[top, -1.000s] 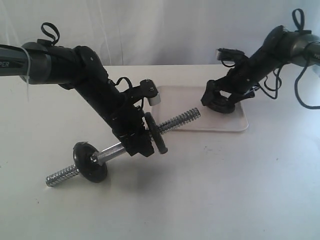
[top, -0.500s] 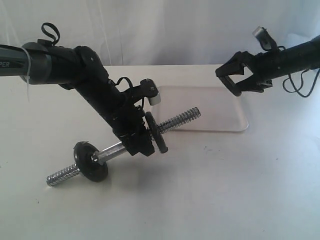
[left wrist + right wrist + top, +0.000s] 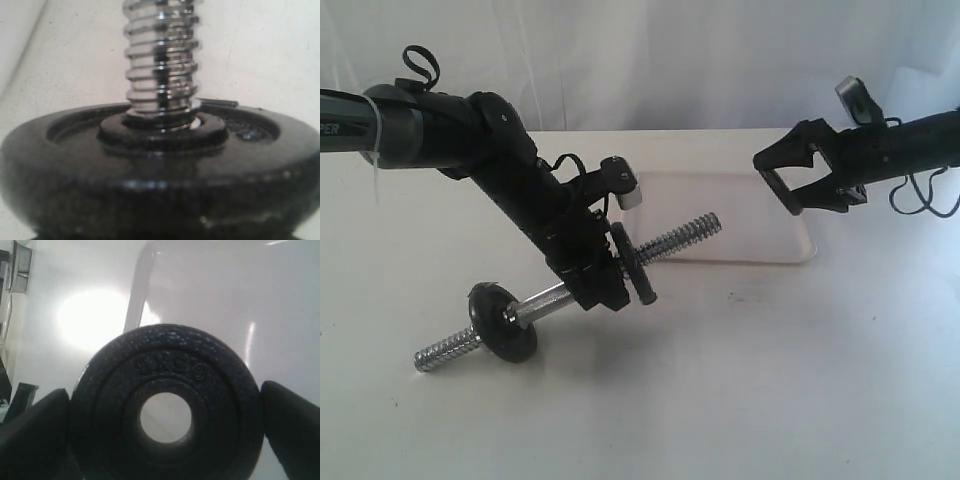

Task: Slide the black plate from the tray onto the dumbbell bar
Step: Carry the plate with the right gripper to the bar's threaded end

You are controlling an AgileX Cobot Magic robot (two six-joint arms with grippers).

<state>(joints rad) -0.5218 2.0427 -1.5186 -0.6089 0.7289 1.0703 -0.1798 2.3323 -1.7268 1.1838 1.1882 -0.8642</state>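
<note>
Exterior view: right gripper [image 3: 775, 185], wide jaws clasping the black plate [image 3: 170, 360], hangs beyond the raised tip of the dumbbell bar [image 3: 680, 238] clamped by left gripper [image 3: 605, 285].

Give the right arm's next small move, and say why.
Probably ease the right hand toward the threaded tip of the chrome dumbbell bar: it grips the round black plate above the white tray, with a gap left to the bar.

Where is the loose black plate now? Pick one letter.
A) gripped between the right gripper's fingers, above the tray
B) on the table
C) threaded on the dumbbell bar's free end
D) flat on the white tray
A: the right wrist view shows the black plate filling the gap between the right gripper's fingers, with the tray behind it.
</note>
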